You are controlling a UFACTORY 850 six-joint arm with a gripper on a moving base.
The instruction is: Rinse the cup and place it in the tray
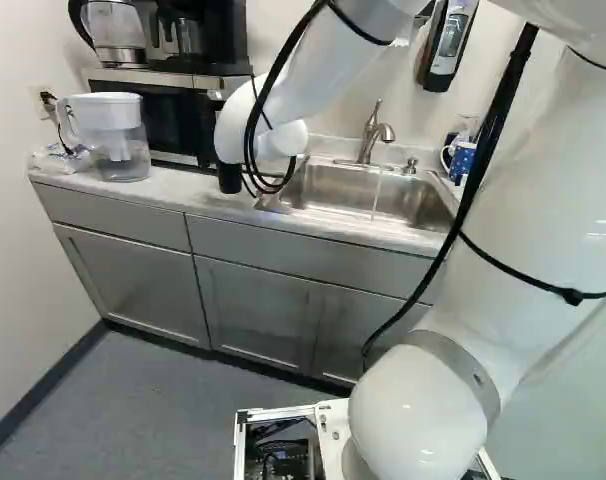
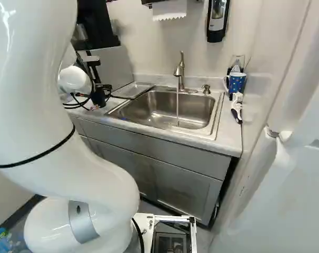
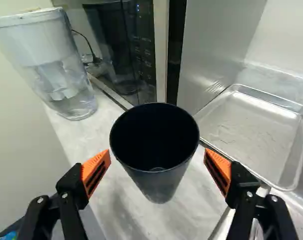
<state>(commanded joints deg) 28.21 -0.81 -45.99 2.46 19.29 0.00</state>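
i see the claw (image 3: 157, 152) spread wide, with the black cup (image 3: 159, 185) on the counter (image 3: 124, 212) just ahead, between its two tips.

1 black cup (image 3: 159, 182) | 1 tray (image 3: 251, 130) | 1 sink (image 2: 191, 109) | 1 faucet (image 2: 180, 71) | 1 pitcher (image 3: 61, 82)

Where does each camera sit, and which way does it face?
Left base view: behind the arm, to its left, facing ahead over the sink; arm at the right.
Right base view: behind, to its right, facing the same sink; arm at the left.
Wrist view: on the wrist, looking along the open jaws at the black cup.
Left base and wrist views share the pitcher.
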